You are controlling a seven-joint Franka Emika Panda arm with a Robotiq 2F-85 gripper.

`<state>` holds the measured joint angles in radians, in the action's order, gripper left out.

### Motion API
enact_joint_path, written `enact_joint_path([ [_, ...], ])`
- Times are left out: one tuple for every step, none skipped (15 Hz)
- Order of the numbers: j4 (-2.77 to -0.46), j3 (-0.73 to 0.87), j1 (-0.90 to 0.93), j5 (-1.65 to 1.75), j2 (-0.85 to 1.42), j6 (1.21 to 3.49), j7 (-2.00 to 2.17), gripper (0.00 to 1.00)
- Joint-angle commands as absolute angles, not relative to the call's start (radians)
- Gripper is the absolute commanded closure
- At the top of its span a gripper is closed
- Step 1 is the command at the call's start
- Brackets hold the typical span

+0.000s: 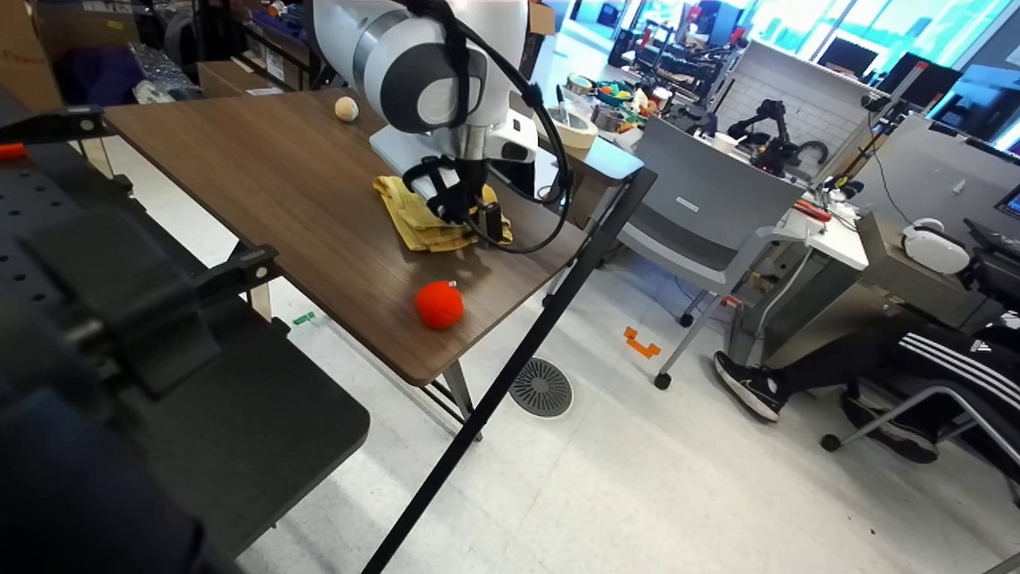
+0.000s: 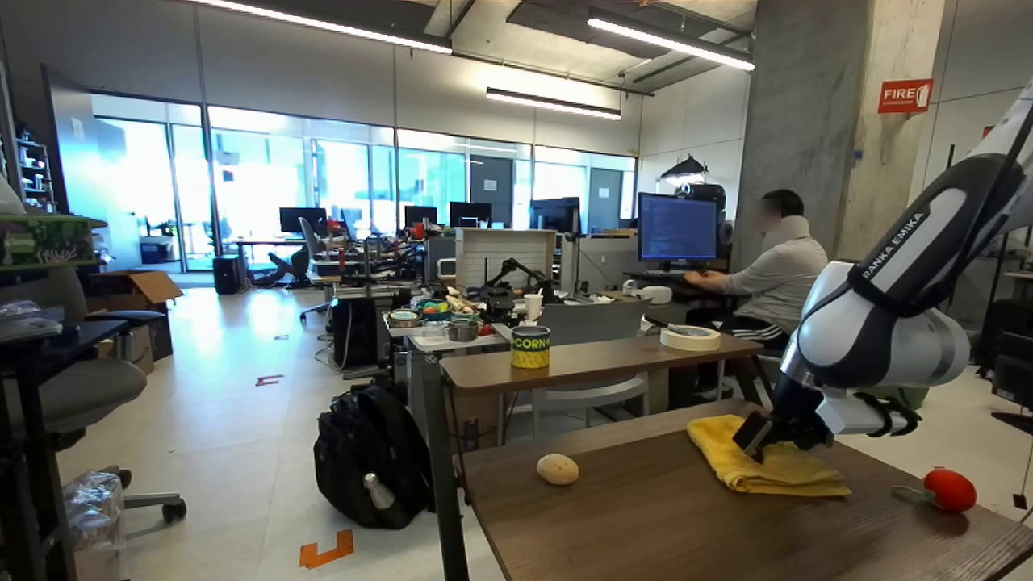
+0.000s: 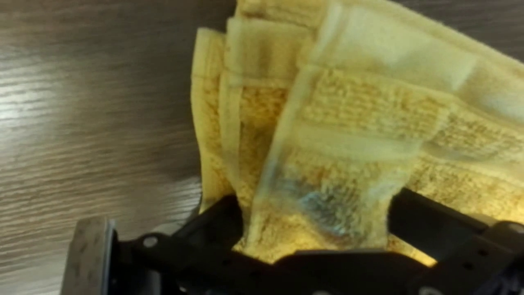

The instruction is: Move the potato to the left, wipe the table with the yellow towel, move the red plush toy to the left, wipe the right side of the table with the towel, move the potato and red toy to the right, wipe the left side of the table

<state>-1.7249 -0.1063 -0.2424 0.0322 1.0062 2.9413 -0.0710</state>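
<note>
Straddling part of the yellow towel (image 3: 360, 106), my gripper (image 3: 319, 199) stands wide, gripping nothing, presumably so closing bunches cloth. On the table (image 2: 637, 520), to opposite sides, the red plush toy (image 2: 950, 491) and, farther, the potato (image 2: 558, 469) likely leave wiping room.

A rectangular table (image 1: 263, 167) with a brown wood-grain top carries three things. A tan oval potato (image 2: 558, 469) lies near one corner, by a long edge. Farther along that edge, toward the table's other end, is a yellow towel (image 2: 768, 474), folded into several uneven layers. A round, bright red plush toy (image 1: 439, 304) sits near the rounded corner diagonally across from the potato, close to the short edge. The towel lies between the other two, nearer the toy and apart from both.
</note>
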Motion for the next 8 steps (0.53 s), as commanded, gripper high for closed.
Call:
enact_joint_path([
  [-1.644,-0.094,-0.205,-0.001,1.045,2.849,-0.069,0.0],
  [-1.63,-0.088,-0.184,0.005,1.052,2.822,-0.067,0.0],
  [-1.615,-0.087,-0.159,0.007,1.062,2.803,-0.061,0.0],
  [-1.601,-0.086,-0.132,0.012,1.072,2.781,-0.058,0.0],
  [-1.592,-0.084,-0.101,0.017,1.08,2.768,-0.053,0.0],
  [-1.587,-0.083,-0.074,0.021,1.085,2.758,-0.05,0.0],
  [-1.591,-0.085,-0.048,0.026,1.087,2.759,-0.054,0.0],
  [-1.604,-0.082,-0.022,0.029,1.079,2.756,-0.05,0.0],
])
